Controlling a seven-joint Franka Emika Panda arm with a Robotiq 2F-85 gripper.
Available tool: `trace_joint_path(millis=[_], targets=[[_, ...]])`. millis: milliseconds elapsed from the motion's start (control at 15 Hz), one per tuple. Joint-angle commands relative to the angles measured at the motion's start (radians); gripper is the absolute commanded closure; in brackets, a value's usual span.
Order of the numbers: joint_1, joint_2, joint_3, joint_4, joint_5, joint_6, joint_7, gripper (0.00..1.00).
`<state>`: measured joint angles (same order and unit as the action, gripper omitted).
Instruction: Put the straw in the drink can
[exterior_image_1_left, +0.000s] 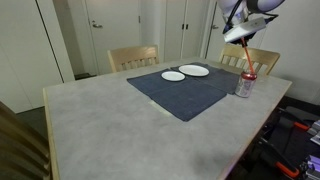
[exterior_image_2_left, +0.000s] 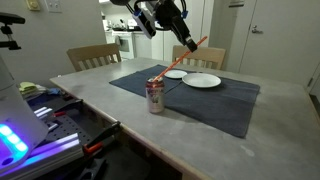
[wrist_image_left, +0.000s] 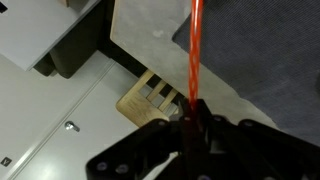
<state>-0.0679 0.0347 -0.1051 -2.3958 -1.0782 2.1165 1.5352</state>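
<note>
Wrist view shows the hand (wrist_image_left: 190, 128) clenched on the straw (wrist_image_left: 194, 50), which runs straight out from between the closed fingers. In both exterior views the straw (exterior_image_2_left: 180, 58) slants down from the hand (exterior_image_1_left: 238, 36) to the top of the drink can (exterior_image_2_left: 155, 97). The can stands upright at the edge of the dark mat (exterior_image_1_left: 190, 95) on the table (exterior_image_1_left: 100, 120). The lower tip meets the can's (exterior_image_1_left: 244, 85) rim, but whether it sits in the opening is too small to tell.

The slant is the main risk. Pushed down at this angle, the tip could skid across the lid, or the thin straw could bow. A sideways push could also tip the light can. If the hand lets go before the tip is well inside, the straw would likely fall onto the mat.
</note>
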Motion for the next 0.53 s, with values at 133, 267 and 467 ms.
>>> trace_joint_path(millis=[133,267,467], targets=[[0.03,0.065,0.042,0.027,0.017,-0.129,0.085,0.98],[0.041,0.096,0.053,0.044,0.014,-0.17,0.116,0.98],[0.056,0.15,0.06,0.074,0.003,-0.222,0.205,0.98]])
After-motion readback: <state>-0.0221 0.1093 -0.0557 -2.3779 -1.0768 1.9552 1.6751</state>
